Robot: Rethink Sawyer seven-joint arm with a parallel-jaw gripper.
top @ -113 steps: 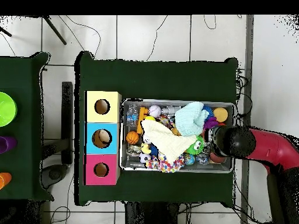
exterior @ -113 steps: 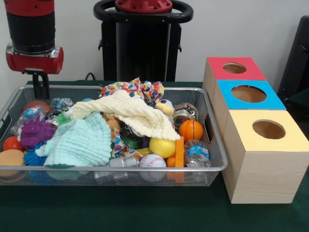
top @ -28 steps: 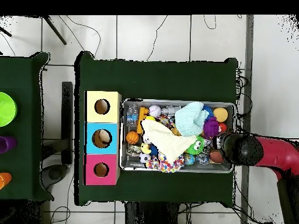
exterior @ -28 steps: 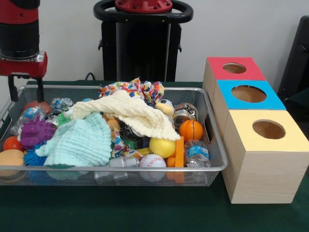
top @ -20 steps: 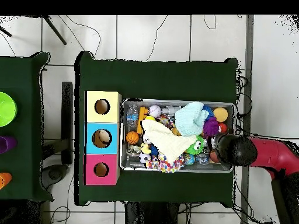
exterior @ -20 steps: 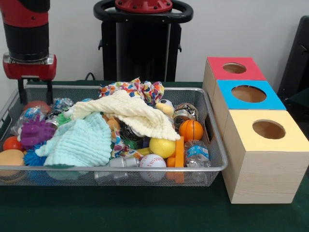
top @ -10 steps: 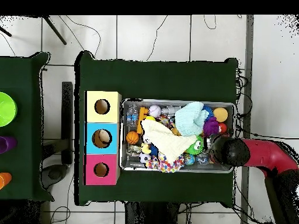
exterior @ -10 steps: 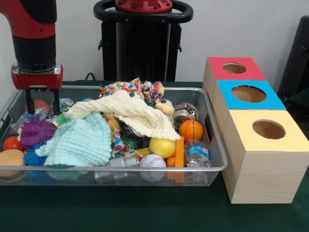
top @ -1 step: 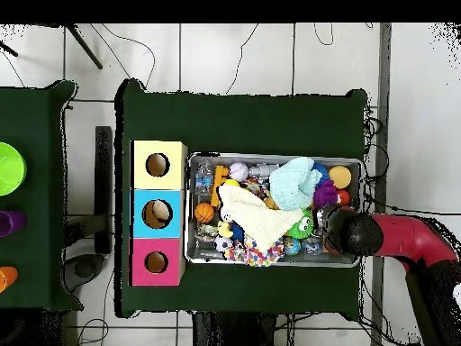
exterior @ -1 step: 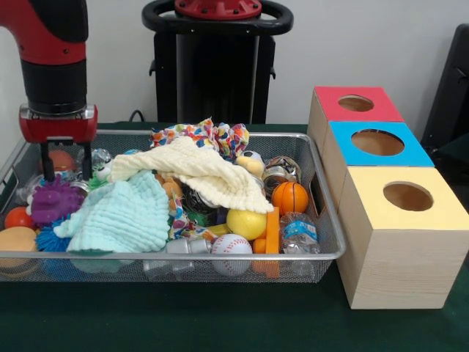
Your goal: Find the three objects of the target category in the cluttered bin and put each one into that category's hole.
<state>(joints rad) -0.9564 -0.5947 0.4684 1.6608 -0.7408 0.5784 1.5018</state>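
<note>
Since the earlier frames the arm has come down, so the gripper (exterior @ -1 step: 66,163) now hangs inside the wire bin (exterior @ -1 step: 220,257) at the 9 o'clock end of the front view. Its fingers (exterior @ -1 step: 49,163) are spread and hold nothing, in front of a reddish-brown ball (exterior @ -1 step: 61,160) that sits just past a purple spiky toy (exterior @ -1 step: 53,201). A mint cloth (exterior @ -1 step: 121,214) and a cream cloth (exterior @ -1 step: 198,173) lie over the middle of the heap. Toward 3 o'clock rest a small basketball (exterior @ -1 step: 290,196), a yellow ball (exterior @ -1 step: 246,223) and a baseball (exterior @ -1 step: 231,245). Beside the bin stand the red box (exterior @ -1 step: 353,103), blue box (exterior @ -1 step: 377,143) and yellow box (exterior @ -1 step: 407,196), each with a hole on top.

From overhead, the arm (top @ -1 step: 410,239) covers the bin's 4 o'clock corner, hiding the gripper's target.

If balls are the target category, which nothing here confirms, the risk is that a round ball squirts sideways as the fingers close, or that a finger snags the spiky toy or the mesh wall close by. Whatever lies under the two cloths is hidden, and I cannot tell whether the fingers touch the ball yet.
</note>
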